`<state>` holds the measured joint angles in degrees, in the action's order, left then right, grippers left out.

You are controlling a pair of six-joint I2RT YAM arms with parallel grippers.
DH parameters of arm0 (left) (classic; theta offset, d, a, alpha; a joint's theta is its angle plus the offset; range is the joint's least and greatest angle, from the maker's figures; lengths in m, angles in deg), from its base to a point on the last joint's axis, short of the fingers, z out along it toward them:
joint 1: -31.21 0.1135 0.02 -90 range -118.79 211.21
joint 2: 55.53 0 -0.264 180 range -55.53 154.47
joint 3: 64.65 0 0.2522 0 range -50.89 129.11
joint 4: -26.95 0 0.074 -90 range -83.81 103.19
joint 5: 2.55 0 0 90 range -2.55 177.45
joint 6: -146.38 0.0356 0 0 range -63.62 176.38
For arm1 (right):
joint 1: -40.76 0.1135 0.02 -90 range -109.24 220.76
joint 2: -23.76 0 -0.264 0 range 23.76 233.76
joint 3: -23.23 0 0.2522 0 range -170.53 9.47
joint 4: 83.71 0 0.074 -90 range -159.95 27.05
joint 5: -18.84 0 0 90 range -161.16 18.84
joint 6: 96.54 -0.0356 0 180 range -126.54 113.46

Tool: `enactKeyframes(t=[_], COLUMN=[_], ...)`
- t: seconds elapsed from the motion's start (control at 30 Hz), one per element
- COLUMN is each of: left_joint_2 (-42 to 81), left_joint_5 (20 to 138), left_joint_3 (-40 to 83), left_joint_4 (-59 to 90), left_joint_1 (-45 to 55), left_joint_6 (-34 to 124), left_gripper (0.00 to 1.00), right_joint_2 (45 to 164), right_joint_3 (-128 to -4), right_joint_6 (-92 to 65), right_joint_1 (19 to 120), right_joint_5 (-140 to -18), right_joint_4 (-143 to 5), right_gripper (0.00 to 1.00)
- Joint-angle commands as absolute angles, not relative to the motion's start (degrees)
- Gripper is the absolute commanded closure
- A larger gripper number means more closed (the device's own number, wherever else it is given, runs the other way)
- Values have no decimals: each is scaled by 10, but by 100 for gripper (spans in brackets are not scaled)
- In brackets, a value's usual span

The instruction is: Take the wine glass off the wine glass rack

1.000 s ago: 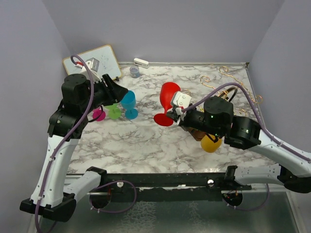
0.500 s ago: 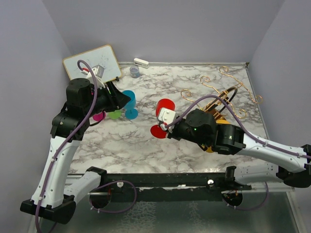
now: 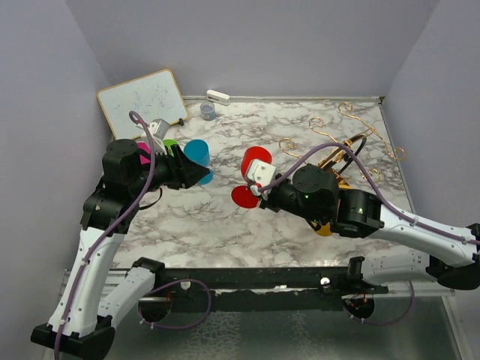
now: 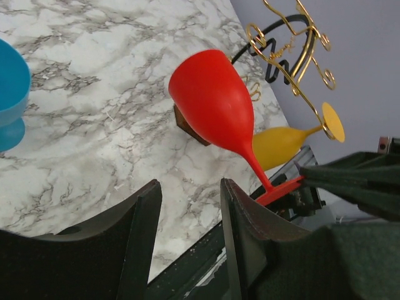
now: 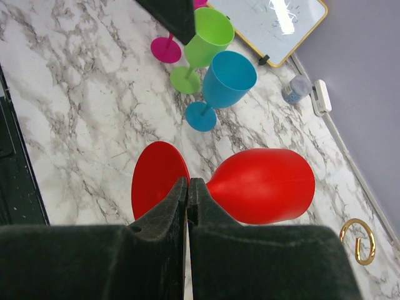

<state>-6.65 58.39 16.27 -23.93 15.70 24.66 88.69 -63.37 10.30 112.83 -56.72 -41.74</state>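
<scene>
The red wine glass (image 3: 255,159) hangs sideways above the marble, clear of the wine glass rack (image 3: 352,142). My right gripper (image 5: 188,182) is shut on its stem, between the round foot (image 5: 156,184) and the bowl (image 5: 265,185). The rack's gold wire arms (image 4: 294,37) curl at the right wall, and its brown block (image 4: 185,123) shows behind the red bowl (image 4: 215,103). A yellow glass (image 4: 284,142) still hangs from a wire. My left gripper (image 4: 189,187) is open and holds nothing; it points at the red glass from the left, a short way off.
A blue glass (image 3: 198,152), a green glass (image 5: 209,34) and a pink glass (image 5: 165,49) stand at the left, beside and under the left wrist. At the back left are a whiteboard (image 3: 141,97), a small clear jar and a small white object (image 3: 218,97).
My right gripper has carried the red glass left and toward me, away from the rack. The left arm has swung right over the standing glasses toward it.
</scene>
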Motion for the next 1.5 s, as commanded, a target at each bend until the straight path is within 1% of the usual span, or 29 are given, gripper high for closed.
enactKeyframes(t=[0.0, 0.23, 0.37, 0.53, 0.63, 0.77, 1.1, 1.3, 1.47], left_joint_2=[-123, -181, -214, -226, -223, -215, -148, -144, -139], left_joint_5=[474, 330, 290, 266, 263, 267, 256, 245, 233], left_joint_3=[112, 28, 10, 3, -9, -20, -12, -27, -30], left_joint_4=[-146, -13, 56, 72, 93, 116, 166, 235, 250], left_joint_1=[154, 154, 154, 154, 154, 154, 154, 154, 153], left_joint_6=[267, 222, 199, 194, 180, 169, 151, 109, 96], left_gripper=[54, 53, 52, 48, 43, 41, 43, 46, 46], right_joint_2=[883, 875, 871, 869, 868, 869, 875, 881, 888], right_joint_3=[-661, -667, -672, -693, -705, -716, -734, -733, -732], right_joint_6=[106, 97, 94, 82, 77, 73, 67, 68, 70], right_joint_1=[1133, 1133, 1133, 1133, 1133, 1133, 1133, 1133, 1133], right_joint_5=[-543, -551, -555, -572, -580, -587, -599, -599, -601], right_joint_4=[-442, -436, -434, -421, -416, -413, -419, -424, -431], right_gripper=[99, 99, 99, 99, 99, 99, 99, 99, 99])
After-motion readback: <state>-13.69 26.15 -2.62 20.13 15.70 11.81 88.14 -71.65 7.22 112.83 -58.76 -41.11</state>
